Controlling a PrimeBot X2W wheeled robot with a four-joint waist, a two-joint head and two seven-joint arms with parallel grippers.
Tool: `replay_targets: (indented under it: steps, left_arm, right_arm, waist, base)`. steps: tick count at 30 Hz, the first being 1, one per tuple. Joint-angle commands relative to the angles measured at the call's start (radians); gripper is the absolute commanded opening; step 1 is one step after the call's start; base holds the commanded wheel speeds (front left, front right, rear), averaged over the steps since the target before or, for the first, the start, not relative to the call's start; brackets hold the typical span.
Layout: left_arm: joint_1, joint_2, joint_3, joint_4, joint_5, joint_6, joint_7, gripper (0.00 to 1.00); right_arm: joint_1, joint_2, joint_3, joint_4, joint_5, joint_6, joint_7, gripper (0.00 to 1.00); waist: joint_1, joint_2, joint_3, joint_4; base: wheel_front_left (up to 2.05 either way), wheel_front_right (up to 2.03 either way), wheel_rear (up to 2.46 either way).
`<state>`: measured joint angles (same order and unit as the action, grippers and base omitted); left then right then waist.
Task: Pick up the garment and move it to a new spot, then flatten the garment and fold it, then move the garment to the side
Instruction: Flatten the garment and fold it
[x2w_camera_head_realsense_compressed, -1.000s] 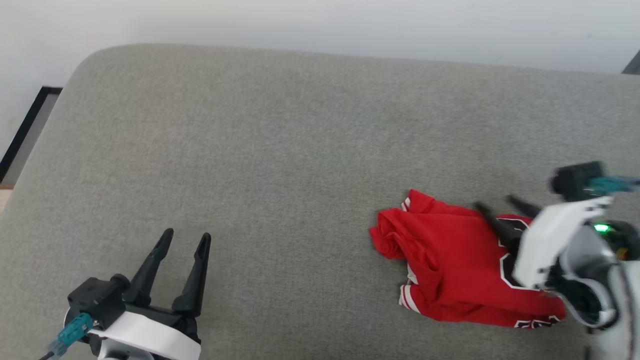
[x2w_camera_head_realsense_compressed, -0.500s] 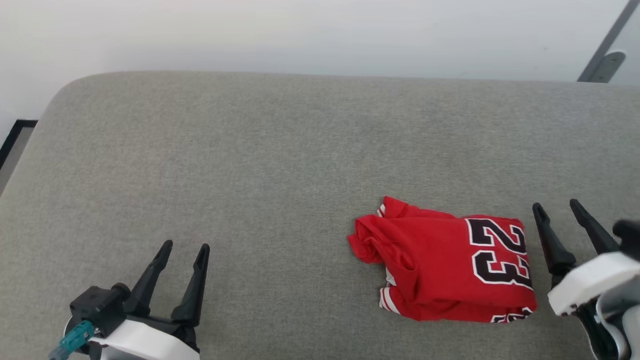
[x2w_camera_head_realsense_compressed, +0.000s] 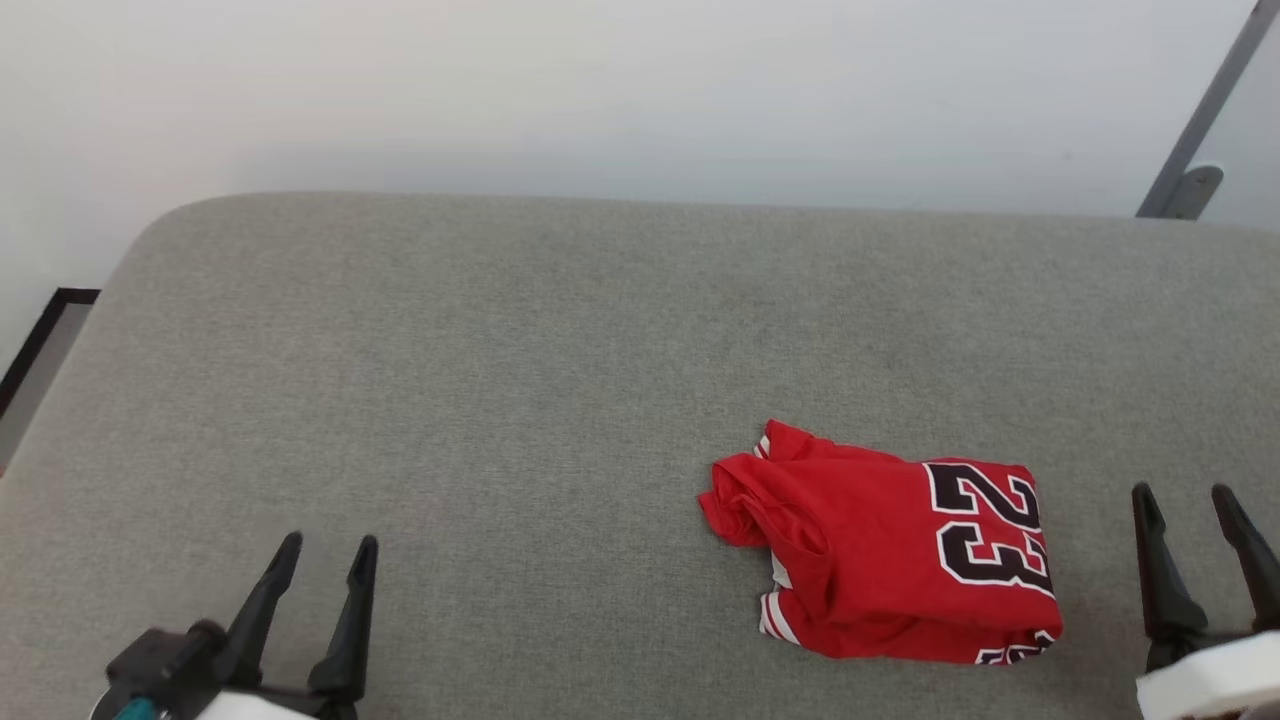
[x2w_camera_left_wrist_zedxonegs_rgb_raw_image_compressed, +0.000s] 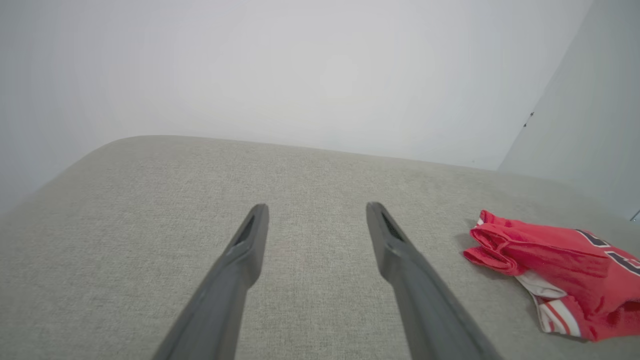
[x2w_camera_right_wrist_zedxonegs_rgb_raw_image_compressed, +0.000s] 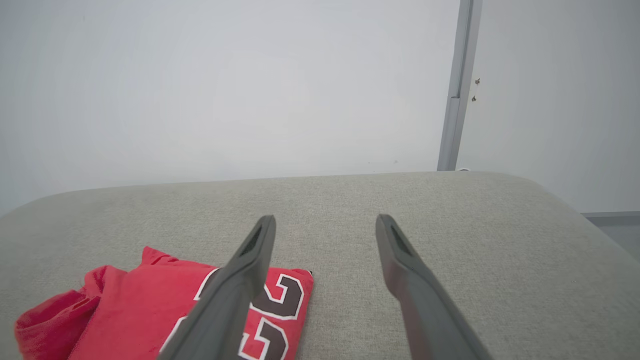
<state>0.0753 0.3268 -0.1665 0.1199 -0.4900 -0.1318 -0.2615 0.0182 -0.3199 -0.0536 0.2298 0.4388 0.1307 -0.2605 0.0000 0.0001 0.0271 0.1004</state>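
Nearest to us, at the lower left, the left gripper (x2w_camera_head_realsense_compressed: 329, 542) points away over the grey upholstered surface (x2w_camera_head_realsense_compressed: 560, 350), its two dark fingers spread apart and holding nothing. At the lower right, the right gripper (x2w_camera_head_realsense_compressed: 1181, 490) is likewise spread and grips nothing. Slightly farther off, right of centre and near the right gripper but apart from it, we see the garment (x2w_camera_head_realsense_compressed: 880, 560) lying on the surface as a compact red folded bundle. Black, white-edged numerals "23" face up on its right part, a rumpled fold bulges at its left end, and striped white-and-red trim shows at its near left corner. Beyond it the surface ends in a rounded far edge before a pale wall (x2w_camera_head_realsense_compressed: 600, 90), where a grey metal post (x2w_camera_head_realsense_compressed: 1200, 120) stands at the far right.
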Motion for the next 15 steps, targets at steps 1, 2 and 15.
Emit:
replay_targets:
  steps: [1,2,15]
  left_arm:
    - [0.024,-0.004,0.016,-0.013,0.010,0.002,-0.005,1.00]
    - [0.034,-0.007,0.025,-0.018,0.017,0.002,-0.005,1.00]
    - [0.119,-0.028,0.099,-0.096,0.049,0.002,-0.005,1.00]
  right_arm:
    - [0.028,0.013,-0.012,-0.025,-0.014,0.000,-0.005,1.00]
    - [0.043,0.023,-0.020,-0.041,-0.021,0.000,-0.005,1.00]
    - [0.190,0.102,-0.111,-0.201,-0.084,0.000,-0.002,1.00]
  waist:
    - [0.0000,-0.0001,-0.009,0.008]
    - [0.0000,-0.0001,-0.011,0.009]
    - [0.0000,-0.0001,0.000,0.006]
  base:
    - [0.00,0.00,0.00]
    - [0.00,0.00,0.00]
    - [0.00,0.00,0.00]
